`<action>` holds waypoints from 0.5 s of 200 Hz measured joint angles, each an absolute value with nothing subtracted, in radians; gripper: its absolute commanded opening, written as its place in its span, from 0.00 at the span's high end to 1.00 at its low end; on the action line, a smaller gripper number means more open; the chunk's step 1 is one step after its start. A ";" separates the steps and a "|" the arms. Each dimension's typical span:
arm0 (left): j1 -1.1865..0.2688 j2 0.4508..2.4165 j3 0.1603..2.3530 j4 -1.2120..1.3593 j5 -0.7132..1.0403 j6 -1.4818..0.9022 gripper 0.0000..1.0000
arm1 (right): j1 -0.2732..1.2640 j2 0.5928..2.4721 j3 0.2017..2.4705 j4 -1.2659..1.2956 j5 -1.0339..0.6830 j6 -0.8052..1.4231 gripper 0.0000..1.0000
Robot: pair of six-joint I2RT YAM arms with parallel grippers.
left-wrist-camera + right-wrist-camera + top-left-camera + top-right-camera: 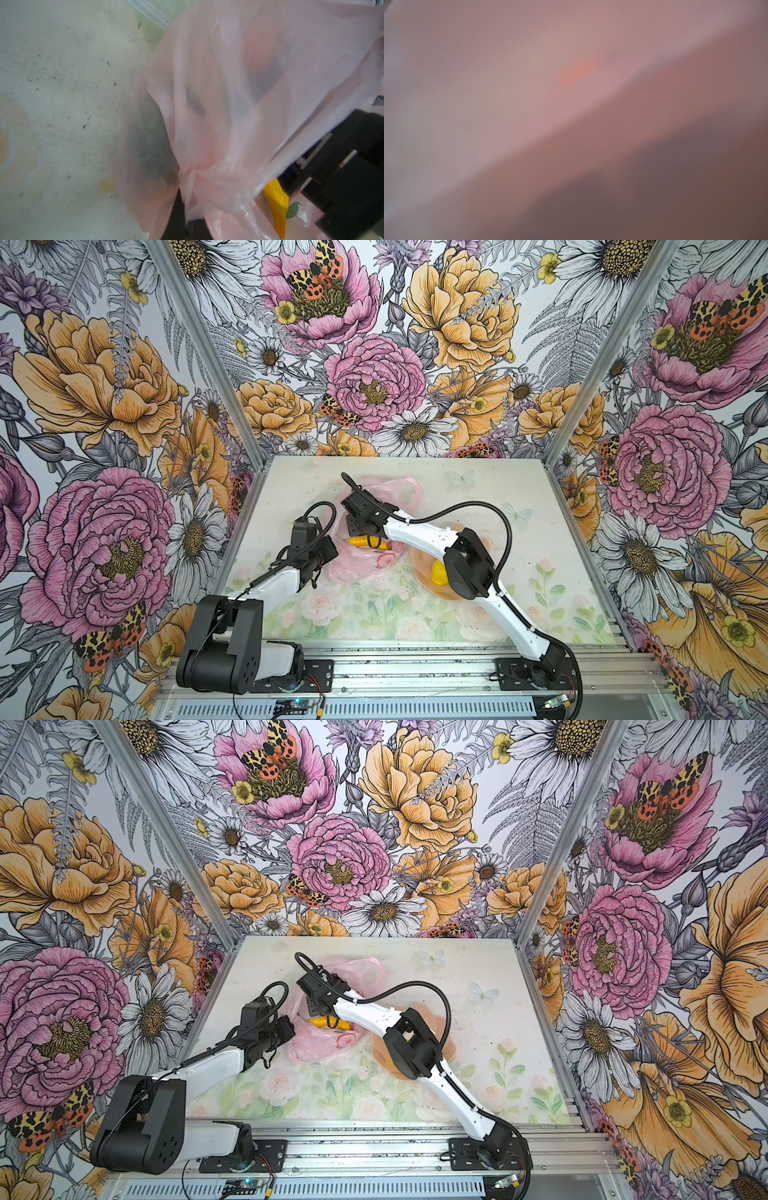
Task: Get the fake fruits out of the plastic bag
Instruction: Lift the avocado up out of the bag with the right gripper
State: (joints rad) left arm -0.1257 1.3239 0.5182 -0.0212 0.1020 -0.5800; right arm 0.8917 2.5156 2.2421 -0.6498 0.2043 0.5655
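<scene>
At mid-table, my left gripper is pinched tight on the plastic bag, and the right gripper is sunk inside it.
Both top views show the banana lying in the bag mouth. The left wrist view adds a dark shape behind the film. The right wrist view is only pink blur, so I cannot tell how those jaws stand. A yellow fruit sits on the peach plate, half hidden by the right arm's elbow.
</scene>
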 measured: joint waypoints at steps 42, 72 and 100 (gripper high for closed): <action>-0.126 1.324 0.518 -0.021 0.104 -0.580 1.00 | 0.936 2.372 2.161 -0.653 0.205 0.536 0.52; -0.124 1.324 0.518 -0.021 0.108 -0.580 1.00 | 0.961 2.261 2.084 -0.645 0.210 0.525 0.52; -0.121 1.324 0.518 -0.021 0.114 -0.580 1.00 | 0.968 2.172 1.988 -0.634 0.213 0.522 0.52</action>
State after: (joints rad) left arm -0.1211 1.3243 0.5182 -0.0208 0.1139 -0.5800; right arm 0.9684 2.1723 1.9884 -0.6338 0.2131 0.5224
